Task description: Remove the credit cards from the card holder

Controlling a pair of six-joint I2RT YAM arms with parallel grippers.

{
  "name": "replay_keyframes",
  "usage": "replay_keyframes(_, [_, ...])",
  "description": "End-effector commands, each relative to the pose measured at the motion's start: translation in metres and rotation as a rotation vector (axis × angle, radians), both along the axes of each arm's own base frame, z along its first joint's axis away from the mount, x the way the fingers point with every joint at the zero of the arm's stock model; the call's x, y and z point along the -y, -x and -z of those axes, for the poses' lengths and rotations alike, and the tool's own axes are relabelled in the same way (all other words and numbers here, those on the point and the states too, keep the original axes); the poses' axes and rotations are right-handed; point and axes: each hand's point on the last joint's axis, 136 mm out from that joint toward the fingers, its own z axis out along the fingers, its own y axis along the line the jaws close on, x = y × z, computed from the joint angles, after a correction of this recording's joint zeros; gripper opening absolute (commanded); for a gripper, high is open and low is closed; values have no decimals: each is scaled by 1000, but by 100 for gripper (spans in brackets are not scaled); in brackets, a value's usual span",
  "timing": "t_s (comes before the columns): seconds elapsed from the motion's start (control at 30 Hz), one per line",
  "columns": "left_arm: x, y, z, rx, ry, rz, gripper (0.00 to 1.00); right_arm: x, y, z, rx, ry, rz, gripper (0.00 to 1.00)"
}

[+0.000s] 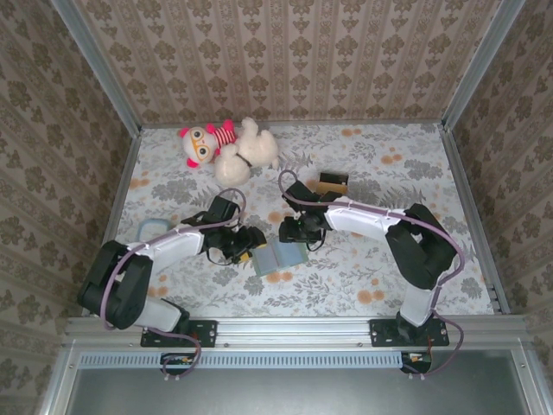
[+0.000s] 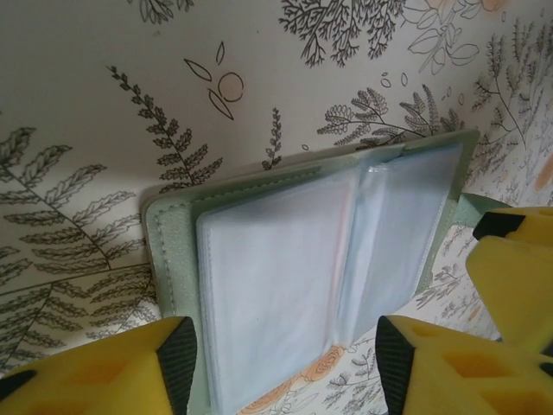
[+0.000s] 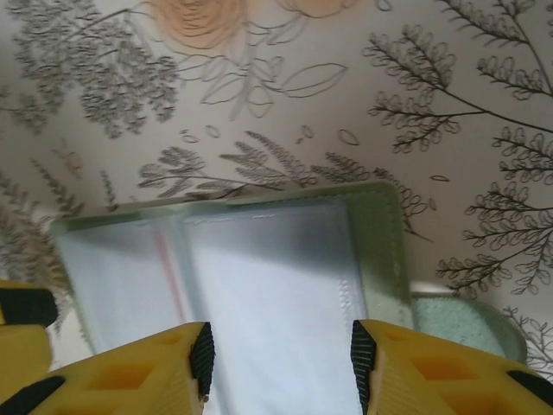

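Note:
The card holder (image 1: 281,257) lies open on the flowered table between both arms, its grey-green cover (image 2: 168,259) down and its pale clear sleeves (image 3: 268,277) facing up. The sleeves on top look blank, and the credit cards are hidden. My left gripper (image 1: 251,242) hangs low at the holder's left edge, its jaws open (image 2: 285,367) astride the left page and the spine. From the far side, my right gripper (image 1: 298,232) stands open (image 3: 281,359) over the right page, one black pad (image 3: 202,359) on each side of the sleeve. A green tab (image 3: 462,324) sticks out from the cover.
A small tan and dark object (image 1: 332,183) lies behind the right arm; I cannot tell what it is. A plush toy (image 1: 229,149) sits at the back. A pale blue rounded thing lies behind the left arm. Patterned walls enclose the table.

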Motion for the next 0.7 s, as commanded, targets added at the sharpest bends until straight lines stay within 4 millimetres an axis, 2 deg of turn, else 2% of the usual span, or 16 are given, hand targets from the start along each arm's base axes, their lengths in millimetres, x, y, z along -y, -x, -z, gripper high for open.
replay_keyframes(0.0, [8,-7,-2,8,14,9,58,12,5,21,-34,61,46,49])
replay_keyframes(0.17, [10,-7,4,-8,10,21,56,16,13,39,-82,79,70,49])
replay_keyframes(0.3, [12,-9,3,-5,15,35,50,16,17,46,-106,70,81,49])
replay_keyframes(0.67, [14,-8,2,-1,18,49,41,20,15,51,-96,90,84,48])
